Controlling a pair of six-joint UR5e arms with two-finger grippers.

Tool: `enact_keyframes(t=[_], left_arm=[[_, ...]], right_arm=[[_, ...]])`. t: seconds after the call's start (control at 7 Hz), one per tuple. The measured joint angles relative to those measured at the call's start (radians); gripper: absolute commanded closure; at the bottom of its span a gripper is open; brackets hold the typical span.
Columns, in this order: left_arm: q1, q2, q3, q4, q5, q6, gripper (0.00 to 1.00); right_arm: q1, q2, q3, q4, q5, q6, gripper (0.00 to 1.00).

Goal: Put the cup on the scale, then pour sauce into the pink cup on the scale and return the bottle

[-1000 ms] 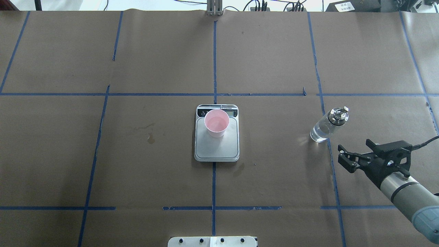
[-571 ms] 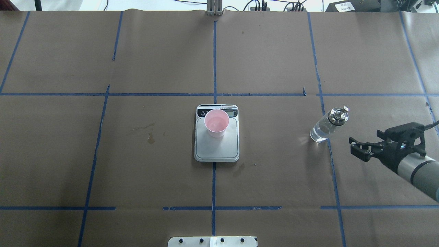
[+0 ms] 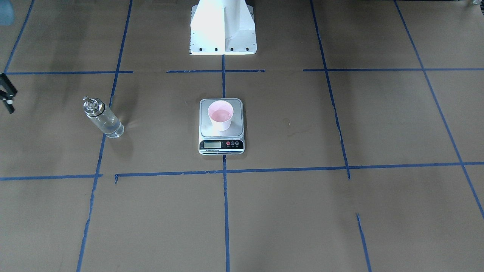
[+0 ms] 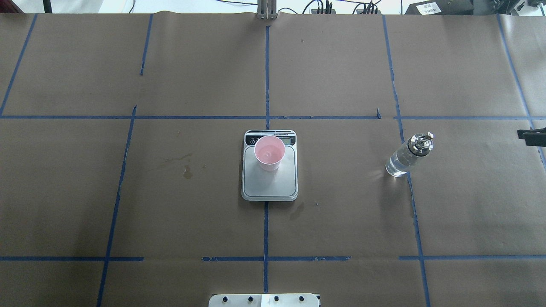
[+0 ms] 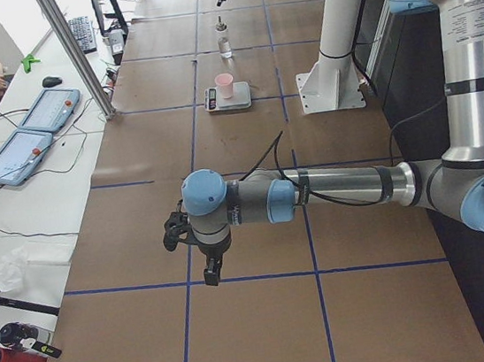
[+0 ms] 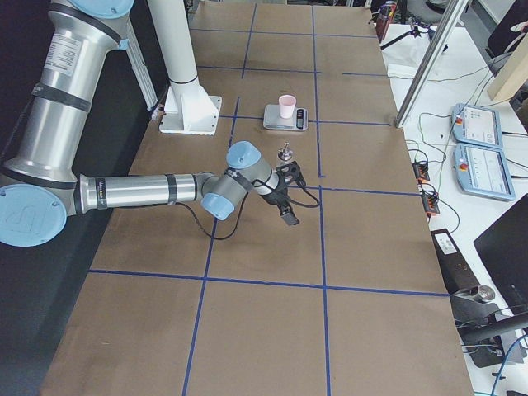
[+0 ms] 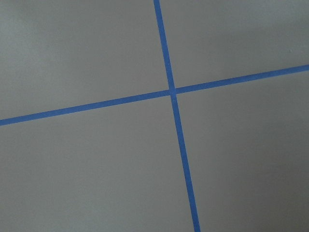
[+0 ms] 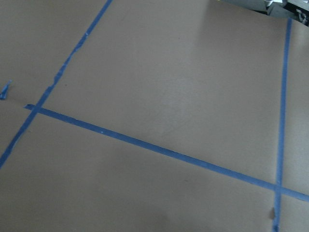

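The pink cup (image 4: 269,152) stands upright on the back part of the scale (image 4: 269,187) at the table's middle; a little clear sauce seems to lie in its bottom (image 3: 221,115). The bottle (image 4: 408,155) stands upright on the table to the right, partly filled, apart from everything (image 3: 103,118). My right gripper (image 4: 529,136) only shows at the frame edge, well right of the bottle, empty, jaws apart (image 3: 6,96). My left gripper (image 5: 199,245) hangs over the table's far left end; it is open.
The white robot base (image 4: 264,299) sits at the near table edge. Small stains (image 4: 187,172) mark the brown paper left of the scale. Operators' tablets (image 5: 30,128) and a metal post (image 5: 73,51) stand at the far side.
My right gripper has drawn back to the right and away from the bottle, to the edge of the overhead view. The bottle, cup and scale have not moved.
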Motion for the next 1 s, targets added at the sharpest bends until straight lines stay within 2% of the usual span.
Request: enact_keyframes(t=[0.29,0.57,0.71,1.0], left_arm=[[0.0,0.0,-0.001,0.0,0.0,0.0,0.0],[0.0,0.0,-0.001,0.0,0.0,0.002,0.0],[0.0,0.0,0.0,-0.001,0.0,0.003,0.0],[0.0,0.0,0.003,-0.01,0.0,0.003,0.0]], right_arm=[[0.231,0.108,-0.002,-0.357,0.185,-0.26,0.0],[0.365,0.227,-0.007,-0.756,0.279,-0.474,0.0],[0.387,0.242,-0.017,-0.888,0.293,-0.542,0.0],[0.398,0.173,-0.044,-0.968,0.306,-0.595,0.0]])
